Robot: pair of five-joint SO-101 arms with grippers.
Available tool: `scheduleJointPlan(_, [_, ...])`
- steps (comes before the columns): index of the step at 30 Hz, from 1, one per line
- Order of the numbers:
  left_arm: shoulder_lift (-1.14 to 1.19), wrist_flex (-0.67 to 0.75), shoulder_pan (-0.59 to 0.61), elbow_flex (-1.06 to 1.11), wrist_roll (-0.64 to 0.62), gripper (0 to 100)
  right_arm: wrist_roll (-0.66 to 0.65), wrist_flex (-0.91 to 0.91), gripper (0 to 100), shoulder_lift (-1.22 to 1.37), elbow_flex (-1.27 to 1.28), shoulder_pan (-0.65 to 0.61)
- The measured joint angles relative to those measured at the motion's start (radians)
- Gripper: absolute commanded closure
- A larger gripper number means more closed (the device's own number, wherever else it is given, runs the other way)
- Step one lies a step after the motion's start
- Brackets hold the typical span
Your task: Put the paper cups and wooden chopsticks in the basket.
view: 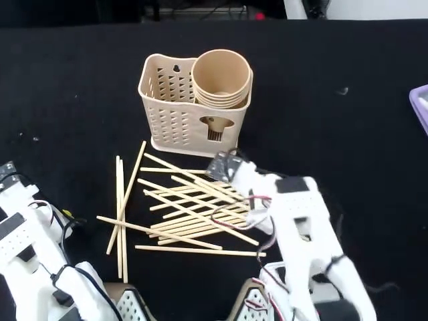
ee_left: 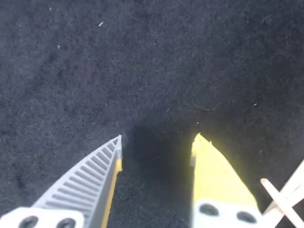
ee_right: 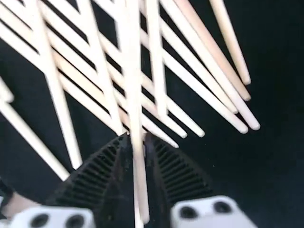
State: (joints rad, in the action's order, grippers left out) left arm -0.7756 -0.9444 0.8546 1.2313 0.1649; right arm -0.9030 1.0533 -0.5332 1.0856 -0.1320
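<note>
Several wooden chopsticks (view: 187,210) lie scattered on the black table in front of the beige basket (view: 175,114). Stacked paper cups (view: 221,78) sit in the basket's right side. My right gripper (view: 231,190) is down over the right end of the pile. In the right wrist view, that gripper (ee_right: 137,139) is shut on one chopstick (ee_right: 134,95), with other chopsticks (ee_right: 199,71) fanned beyond it. My left gripper (ee_left: 156,145) is open over bare black cloth at the table's lower left, nothing between its fingers (ee_left: 216,175). Two chopstick ends (ee_left: 285,199) cross beside it.
A purple object (view: 420,103) pokes in at the right edge. Both arm bases (view: 200,304) stand at the front edge. The black cloth is bare behind and to either side of the basket.
</note>
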Motion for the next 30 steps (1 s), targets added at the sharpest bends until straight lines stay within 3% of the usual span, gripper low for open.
scheduleJointPlan(10, [0.0,0.0,0.0,0.0,0.0,77,0.078,-0.068,85.5,0.141,-0.071,-0.147])
scheduleJointPlan(18, [0.0,0.0,0.0,0.0,0.0,77,0.091,-0.203,85.8,0.236,-0.077,-0.152])
scheduleJointPlan(23, [0.0,0.0,0.0,0.0,0.0,77,0.091,-0.229,99.2,0.256,-0.087,-0.152])
scheduleJointPlan(30, [0.0,0.026,0.0,0.0,0.0,77,0.095,-0.201,98.8,0.265,-0.104,-0.152])
